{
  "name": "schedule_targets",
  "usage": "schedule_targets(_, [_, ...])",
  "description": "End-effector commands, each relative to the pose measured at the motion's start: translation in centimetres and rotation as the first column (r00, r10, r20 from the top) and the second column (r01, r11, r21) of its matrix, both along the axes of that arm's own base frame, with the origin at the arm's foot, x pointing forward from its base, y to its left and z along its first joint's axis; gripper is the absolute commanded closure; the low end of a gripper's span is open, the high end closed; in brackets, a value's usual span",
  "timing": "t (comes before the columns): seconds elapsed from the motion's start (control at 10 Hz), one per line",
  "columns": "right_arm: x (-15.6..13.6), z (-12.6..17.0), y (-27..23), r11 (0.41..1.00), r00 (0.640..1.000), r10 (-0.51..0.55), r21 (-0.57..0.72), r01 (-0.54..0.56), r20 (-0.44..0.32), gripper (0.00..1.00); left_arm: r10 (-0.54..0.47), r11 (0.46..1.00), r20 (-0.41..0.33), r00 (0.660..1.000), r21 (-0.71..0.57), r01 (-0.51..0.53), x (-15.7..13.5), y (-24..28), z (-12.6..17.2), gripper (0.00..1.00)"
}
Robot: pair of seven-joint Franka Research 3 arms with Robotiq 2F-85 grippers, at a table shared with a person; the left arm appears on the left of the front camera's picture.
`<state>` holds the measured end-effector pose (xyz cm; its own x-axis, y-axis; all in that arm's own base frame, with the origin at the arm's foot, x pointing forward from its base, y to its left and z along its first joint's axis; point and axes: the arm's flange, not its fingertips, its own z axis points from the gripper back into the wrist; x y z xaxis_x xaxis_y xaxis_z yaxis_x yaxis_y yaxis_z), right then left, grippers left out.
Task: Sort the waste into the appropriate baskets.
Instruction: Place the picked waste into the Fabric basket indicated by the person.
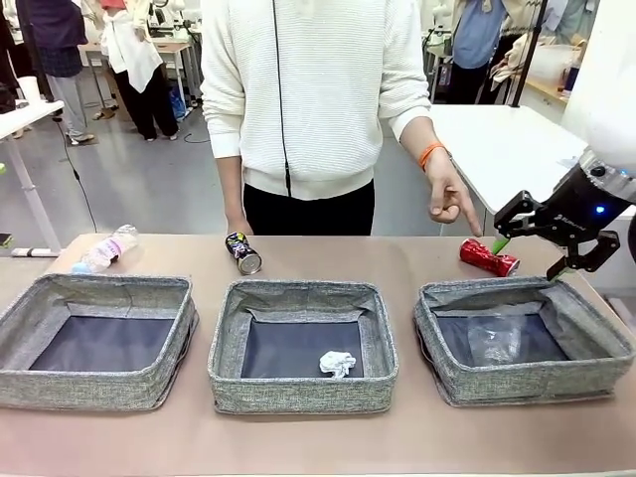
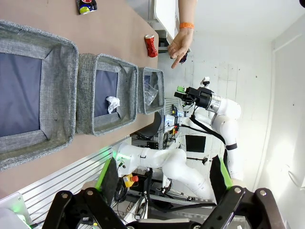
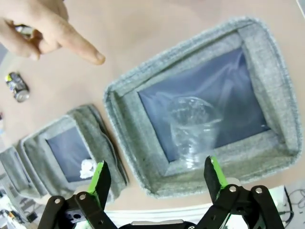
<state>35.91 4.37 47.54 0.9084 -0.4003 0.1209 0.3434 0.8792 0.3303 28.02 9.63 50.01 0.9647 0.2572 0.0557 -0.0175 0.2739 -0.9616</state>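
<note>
- Here, three low rectangular grey woven-fabric baskets with dark grey lining stand in a row on the light brown table: the left basket, the middle basket and the right basket.
- A clear plastic cup, see-through and faint against the lining, lies on its side inside the right basket.
- A crumpled white paper ball sits in the middle basket, near its front wall.
- The left basket shows only its lining.
- A crushed red can lies on the table just beyond the right basket's far rim.
- A dark printed can lies on its side beyond the middle basket, its silver end facing the camera.
- A clear pink-labelled blue-capped bottle lies beyond the left basket.
- The person's hand, an orange band at the wrist, points a finger down near the red can.
- The right gripper hangs over the right basket's far right corner, its jaws spread wide and holding nothing.
- The left gripper is off the table's near edge, its green-padded jaws also wide apart and empty.
</note>
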Motion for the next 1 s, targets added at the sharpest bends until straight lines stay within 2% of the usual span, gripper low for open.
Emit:
schedule_targets(0.0, [-0.4, 0.0, 0.9, 0.997, 0.998, 0.025, 0.077, -0.03, 0.06, 0.0, -0.002, 1.0, 0.025, 1.0, -0.013, 0.003, -0.1, -0.1, 0.1, 0.0])
schedule_targets(0.1, [-0.2, 0.9, 1.6, 0.973, 0.992, 0.087, 0.207, -0.105, 0.093, 0.0, -0.002, 1.0, 0.025, 1.0, -0.013, 0.003, -0.1, -0.1, 0.1, 0.0])
schedule_targets(0.2, [0.1, 2.1, 2.3, 0.895, 0.973, 0.205, 0.382, -0.231, 0.109, 0.0, -0.002, 1.0, 0.025, 1.0, -0.013, 0.003, -0.1, -0.1, 0.1, 0.0])
schedule_targets(0.3, [0.2, 3.1, 2.7, 0.763, 0.932, 0.312, 0.537, -0.36, 0.182, 0.0, -0.002, 1.0, 0.025, 1.0, -0.013, 0.003, -0.1, -0.1, 0.1, 0.0])
schedule_targets(0.4, [0.2, 4.0, 2.6, 0.586, 0.873, 0.359, 0.648, -0.486, 0.33, 0.0, -0.002, 1.0, 0.025, 1.0, -0.013, 0.003, -0.1, -0.1, 0.1, 0.0])
schedule_targets(0.5, [0.3, 4.3, 2.2, 0.452, 0.832, 0.346, 0.7, -0.553, 0.433, 0.0, -0.002, 1.0, 0.025, 1.0, -0.013, 0.003, -0.1, -0.1, 0.1, 0.0])
schedule_targets(0.6, [0.3, 4.3, 1.9, 0.388, 0.801, 0.332, 0.702, -0.597, 0.498, 0.0, -0.002, 1.0, 0.025, 1.0, -0.013, 0.003, -0.1, -0.1, 0.1, 0.0])
schedule_targets(0.7, [-0.4, 5.4, 3.5, 0.784, 0.927, 0.228, 0.508, -0.357, 0.299, 0.0, -0.002, 1.0, 0.025, 1.0, -0.013, 0.003, -0.1, -0.1, 0.1, 0.0])
schedule_targets(0.9, [-0.4, 5.4, 3.5, 0.784, 0.927, 0.228, 0.508, -0.357, 0.299, 0.0, -0.002, 1.0, 0.025, 1.0, -0.013, 0.003, -0.1, -0.1, 0.1, 0.0])
